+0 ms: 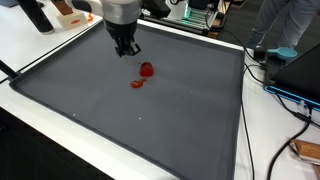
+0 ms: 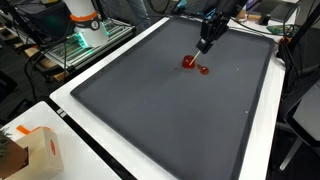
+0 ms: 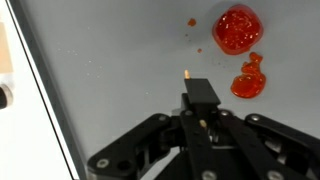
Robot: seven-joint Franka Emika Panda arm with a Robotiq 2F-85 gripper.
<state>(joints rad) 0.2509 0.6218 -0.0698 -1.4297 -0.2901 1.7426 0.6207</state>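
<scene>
The gripper [image 3: 199, 92] hangs over the dark mat [image 1: 120, 125] that covers the worktop [image 1: 45, 45]. Its jaws are drawn together into one black block in the wrist view. They have hold of a thin stick.

The round red piece [image 3: 237, 29] lies on the mat ahead of the fingertips and off to one side. The smaller red scrap [image 3: 248, 80] lies just beside it, nearer the gripper [image 1: 127, 47]. I judge this to be an approach: the gripper is near both red things and touches neither. To take hold of the round piece, the jaws would first have to part. The wrist would then have to shift sideways until the piece sat between the fingers, and only then go down.

The wrist view alone shows the closed fingertips, a few tiny red specks on the mat, and the scrap's pinched, irregular outline. It gives no sense of height. In both exterior views the gripper [image 2: 203, 45] stands clear of the round red piece [image 2: 188, 62]. The scrap [image 2: 203, 69] and the mat's raised border also show there. A cardboard box [image 2: 38, 150] at the worktop's corner shows in both exterior views.
</scene>
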